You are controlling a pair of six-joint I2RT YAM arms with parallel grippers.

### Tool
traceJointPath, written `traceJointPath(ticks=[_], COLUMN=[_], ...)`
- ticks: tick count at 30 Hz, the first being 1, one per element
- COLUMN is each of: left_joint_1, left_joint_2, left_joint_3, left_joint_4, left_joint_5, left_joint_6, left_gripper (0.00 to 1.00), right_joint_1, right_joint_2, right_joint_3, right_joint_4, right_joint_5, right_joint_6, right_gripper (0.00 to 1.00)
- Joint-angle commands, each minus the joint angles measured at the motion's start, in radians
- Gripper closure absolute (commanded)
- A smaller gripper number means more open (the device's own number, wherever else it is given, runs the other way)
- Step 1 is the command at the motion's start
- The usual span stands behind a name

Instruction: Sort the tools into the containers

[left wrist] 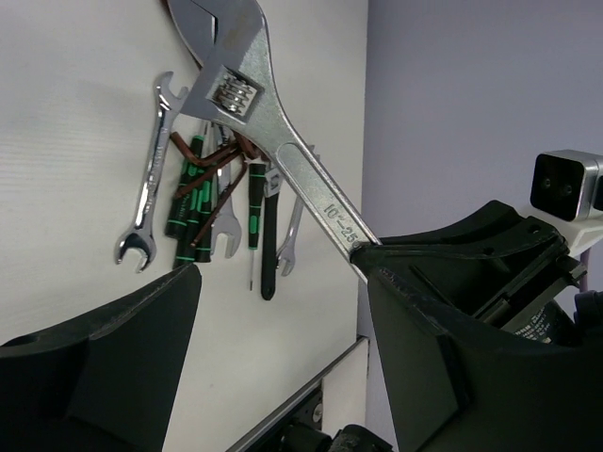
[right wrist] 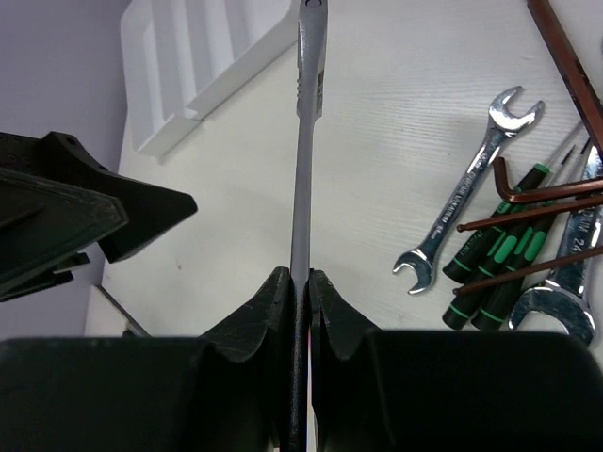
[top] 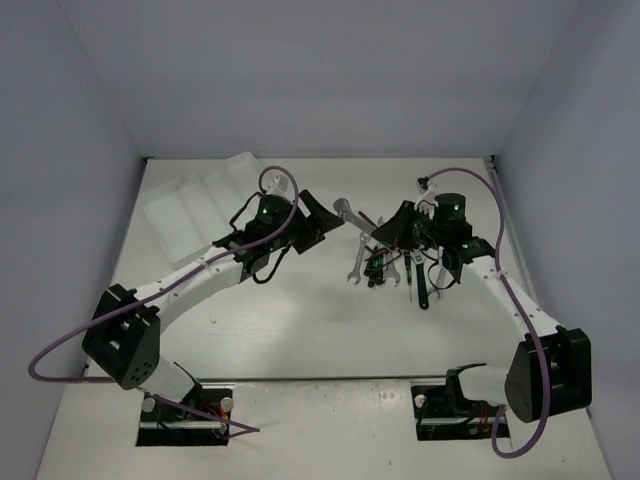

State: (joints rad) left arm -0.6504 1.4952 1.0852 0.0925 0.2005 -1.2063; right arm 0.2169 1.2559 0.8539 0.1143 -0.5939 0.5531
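- Pale grey walls (top: 300, 70) stand around a white table (top: 300, 330).
- The left arm (top: 190, 285) reaches up and in toward the middle of the table. The right arm (top: 510, 290) bends in from the other side, so the two meet near the middle.
- The white tray (top: 195, 210) with long slots sits at the far left, behind the left arm and well apart from the tools.
- The big silver adjustable wrench (left wrist: 283, 151) has "10"-25" stamped on its handle; the rest of the writing is hidden.
- The right gripper (right wrist: 300, 278) is squeezed tight on that wrench's handle. The wrench sticks straight out from it, lifted off the table, with its head toward the tray.
- The left gripper (left wrist: 283, 268) is spread wide with nothing between its fingers. The wrench's head is near it; I cannot tell if they touch.
- The pile of tools (top: 385, 262) lies on the table under the right gripper: an open-end wrench (left wrist: 149, 188), black screwdrivers (left wrist: 193, 212) with green marks, and brown hex keys (left wrist: 231, 155).
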Motion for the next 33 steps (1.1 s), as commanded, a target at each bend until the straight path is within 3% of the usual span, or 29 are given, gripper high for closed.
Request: traceJointPath(ticks=[1, 22, 28, 33], left_joint_1=[-0.037, -0.101, -0.106, -0.109], left_joint_2=[-0.016, 0.119, 0.131, 0.141], left_joint_3=[0.066, 0.195, 0.203, 0.204], left_joint_4=[0.131, 0.164, 0.162, 0.162], left_joint_5=[-0.028, -0.128, -0.148, -0.151], left_joint_6=[-0.043, -0.132, -0.162, -0.177], left_gripper=[0.31, 0.32, 0.47, 0.73], right_joint_1=[0.002, 0.049, 0.058, 0.064], right_joint_2=[-0.083, -0.159, -0.164, -0.159], right_joint_3=[0.043, 0.021, 0.011, 0.015], right_joint_4=[0.236, 0.306, 0.305, 0.305], right_joint_5=[-0.096, -0.121, -0.121, -0.122], right_joint_6=[0.073, 0.126, 0.11, 0.093], right_gripper=[1.0, 1.0, 1.0, 1.0])
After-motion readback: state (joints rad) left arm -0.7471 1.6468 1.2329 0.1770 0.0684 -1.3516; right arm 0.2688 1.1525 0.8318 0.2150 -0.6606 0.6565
